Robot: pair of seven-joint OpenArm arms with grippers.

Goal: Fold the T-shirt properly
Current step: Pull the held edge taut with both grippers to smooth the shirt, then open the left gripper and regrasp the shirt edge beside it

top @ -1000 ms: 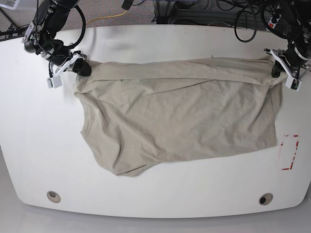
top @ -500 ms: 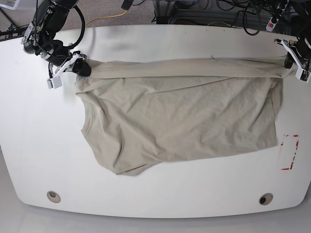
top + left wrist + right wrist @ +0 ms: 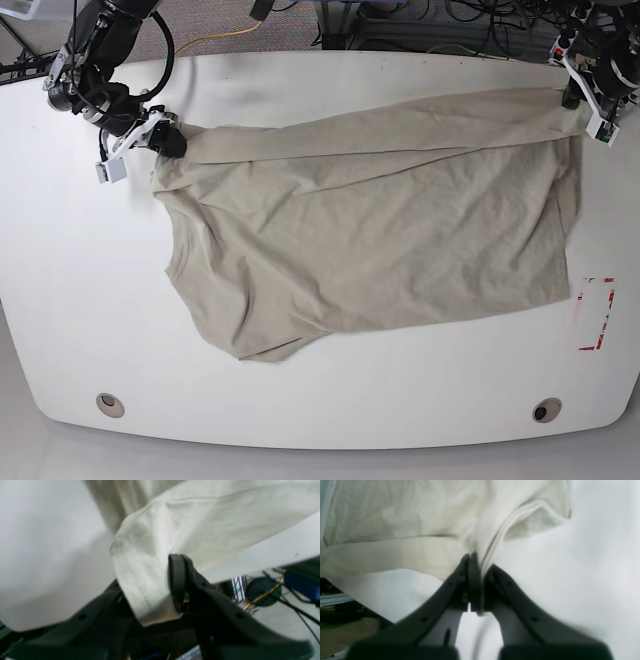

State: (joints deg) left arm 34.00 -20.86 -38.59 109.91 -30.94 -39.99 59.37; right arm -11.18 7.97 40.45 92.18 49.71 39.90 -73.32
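The white table (image 3: 330,400) held the beige T-shirt (image 3: 370,240), spread wide across its middle. The right gripper (image 3: 170,143) pinched the shirt's far left corner tight. The left gripper (image 3: 585,108) had fingers (image 3: 176,580) spread, the far right corner lying between them.
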